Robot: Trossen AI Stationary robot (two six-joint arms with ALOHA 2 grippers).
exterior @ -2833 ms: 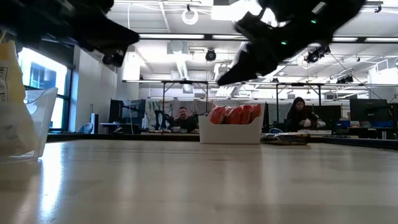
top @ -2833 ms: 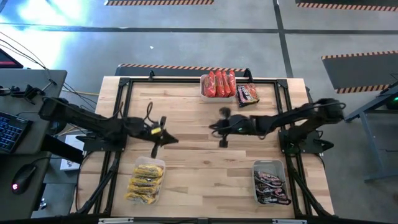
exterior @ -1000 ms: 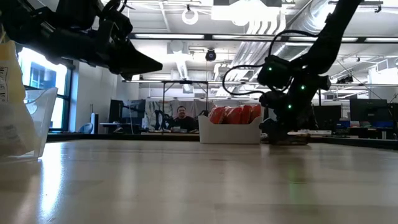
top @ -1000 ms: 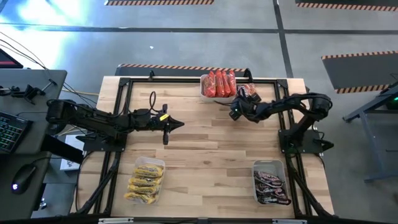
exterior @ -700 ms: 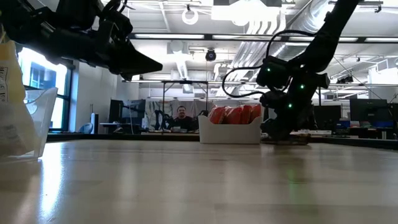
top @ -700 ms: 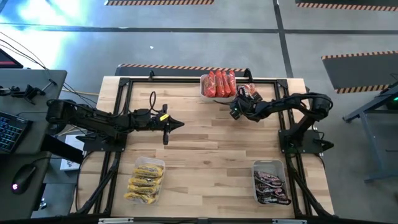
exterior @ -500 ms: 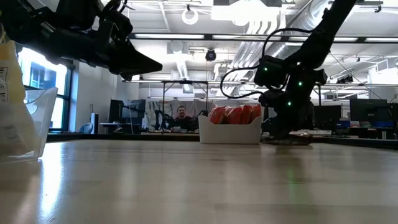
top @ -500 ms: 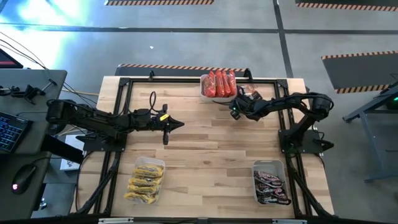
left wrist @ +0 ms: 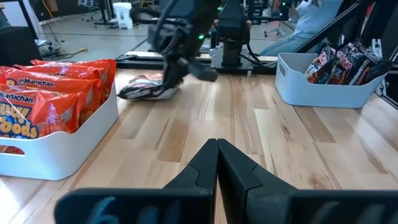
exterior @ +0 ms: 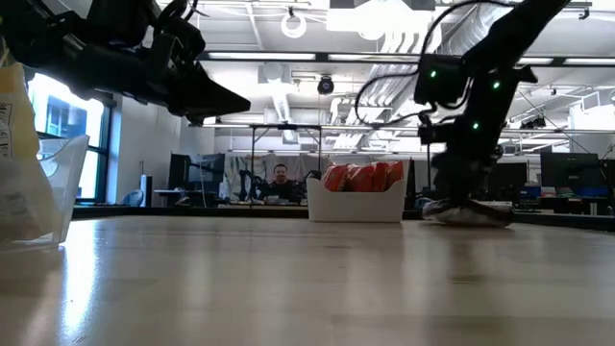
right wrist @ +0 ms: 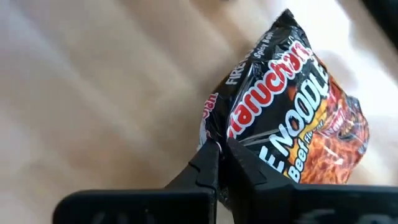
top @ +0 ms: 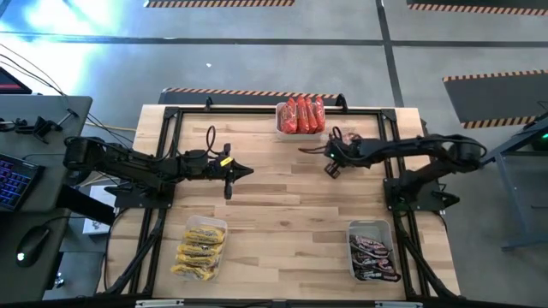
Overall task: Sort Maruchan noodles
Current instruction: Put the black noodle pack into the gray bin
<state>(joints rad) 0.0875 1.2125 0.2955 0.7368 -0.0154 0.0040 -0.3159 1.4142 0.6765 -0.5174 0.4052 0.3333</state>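
Black "Maruchan … Beef" packet [right wrist: 292, 118] pinched by right gripper [right wrist: 219, 149]; left gripper [left wrist: 217, 152] pressed together.

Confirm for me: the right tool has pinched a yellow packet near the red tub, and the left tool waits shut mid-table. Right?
Not yellow. The right wrist view shows the right tool shut on a dark packet. The rest holds: it is near the red tub, and the left tool waits shut mid-table.

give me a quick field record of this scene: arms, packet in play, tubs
right gripper: shut on the dark noodle packet, just off the table
left gripper: shut, empty, hovering left of centre
red packets tub: far edge, middle
yellow packets tub: near left
dark packets tub: near right
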